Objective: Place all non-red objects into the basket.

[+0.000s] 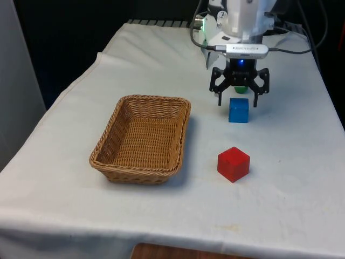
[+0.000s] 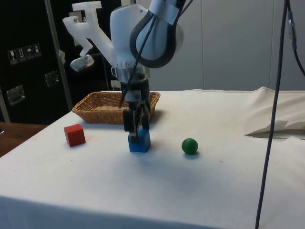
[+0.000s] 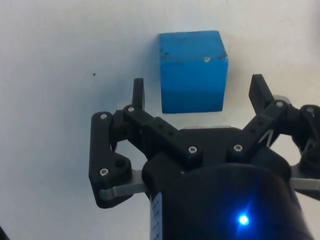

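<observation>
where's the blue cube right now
The blue cube sits on the white cloth right of the basket in the front view, beyond the red cube, just below the open gripper.

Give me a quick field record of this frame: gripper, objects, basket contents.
gripper: open, low over the blue cube, fingers either side of it, not gripping
blue cube: on the cloth, beside the basket
green ball: on the cloth, beyond the blue cube from the front view
red cube: on the cloth, apart from the others
basket: holds nothing
</observation>
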